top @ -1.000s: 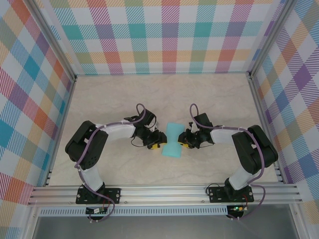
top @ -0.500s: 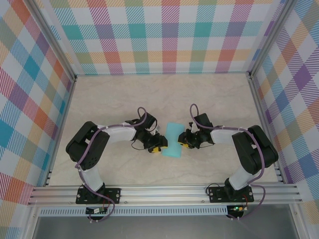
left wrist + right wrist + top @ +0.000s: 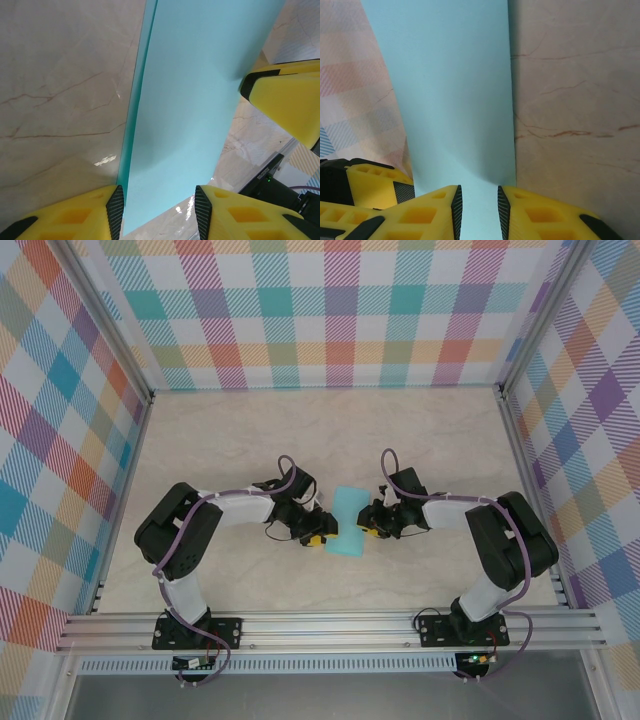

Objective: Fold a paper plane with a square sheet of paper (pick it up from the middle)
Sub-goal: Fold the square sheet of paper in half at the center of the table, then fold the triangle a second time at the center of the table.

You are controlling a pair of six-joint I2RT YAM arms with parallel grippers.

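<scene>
The square sheet of paper (image 3: 347,521) is light turquoise and shows from above as a narrow upright strip between the two grippers at mid-table. My right gripper (image 3: 367,524) meets its right edge. In the right wrist view the sheet (image 3: 450,90) bulges up into the narrow gap of that gripper (image 3: 479,196), filling it pad to pad. My left gripper (image 3: 325,538) is at the near-left edge. In the left wrist view its jaws (image 3: 159,200) stand apart around the sheet's corner (image 3: 200,100), with table showing beside the right pad. The sheet sits slightly off the glossy table.
The marble-patterned tabletop (image 3: 250,440) is walled by plaid panels (image 3: 330,310) at the back and both sides. An aluminium rail (image 3: 330,625) with the arm bases runs along the near edge. A yellow finger of the right gripper (image 3: 287,100) touches the sheet's right edge.
My left gripper has slid right and nearer, up to the sheet's near-left edge, its jaws narrowing slightly. The sheet looks unchanged in shape. The right arm has stayed put.
</scene>
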